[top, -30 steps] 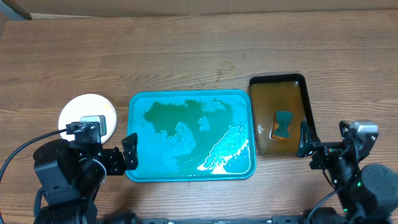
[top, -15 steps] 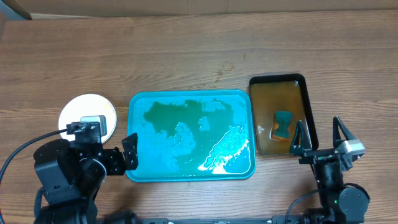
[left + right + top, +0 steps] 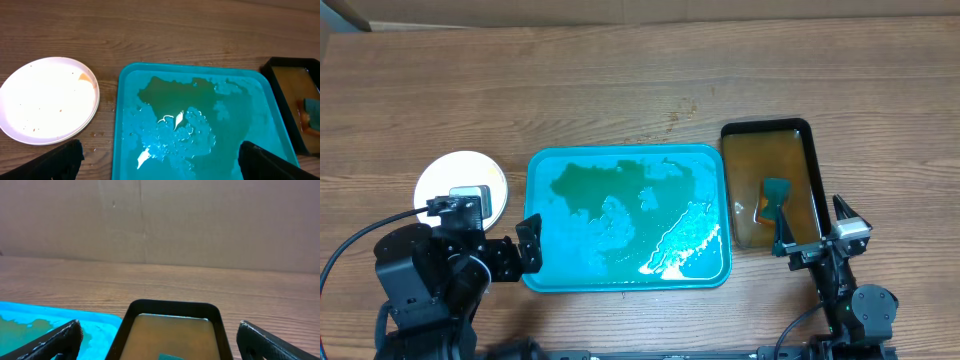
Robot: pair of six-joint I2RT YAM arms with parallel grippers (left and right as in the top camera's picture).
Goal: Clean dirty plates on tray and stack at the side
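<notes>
- The dirty plates (image 3: 47, 100) lie on the table (image 3: 620, 80) just left of the tray. Only the top white one shows, so I cannot tell how many are under it. It carries a small orange-brown smear near its right rim and a few specks.
- The left gripper (image 3: 160, 162) hangs high at the tray's near left corner with its jaws spread wide, holding nothing. Its arm is folded close at the table's near edge.
- The tray (image 3: 235, 145) is wet with puddles and foam, and no plate is on it. Cleaning and stacking therefore look close to finished.
- The black tray (image 3: 765, 126) of brownish liquid holds a teal sponge (image 3: 776, 199).
- The right gripper (image 3: 815, 235) sits at the black tray's near end, facing across it, wide apart and empty.
- If the smear counts, the next move calls for gripping the sponge and wiping the top plate. Otherwise both arms only need to rest.
</notes>
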